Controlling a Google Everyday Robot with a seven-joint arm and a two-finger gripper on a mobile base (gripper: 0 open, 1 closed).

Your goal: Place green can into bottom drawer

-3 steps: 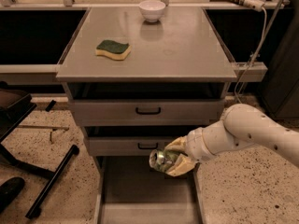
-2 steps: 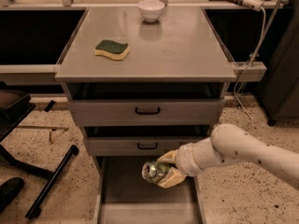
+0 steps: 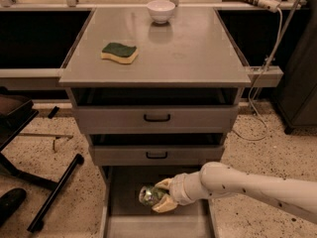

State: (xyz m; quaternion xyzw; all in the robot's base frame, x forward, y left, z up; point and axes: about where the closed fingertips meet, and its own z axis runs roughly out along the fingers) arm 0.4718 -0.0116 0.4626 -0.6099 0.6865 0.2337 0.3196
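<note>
Grey drawer [image 3: 130, 221]: pincer [image 3: 159, 198], can [image 3: 146, 195] seemingly lower

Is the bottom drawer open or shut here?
Open. The drawer is pulled out, its grey floor showing; the gripper holds the can over it.

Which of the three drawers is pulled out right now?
The bottom drawer, pulled forward under the hand gripping the green can; the top drawer and middle drawer sit pushed in.

Robot fingers [image 3: 165, 205] over a cabinet's [image 3: 188, 53] bottom drawer [image 3: 126, 197] suggest a lab.
</note>
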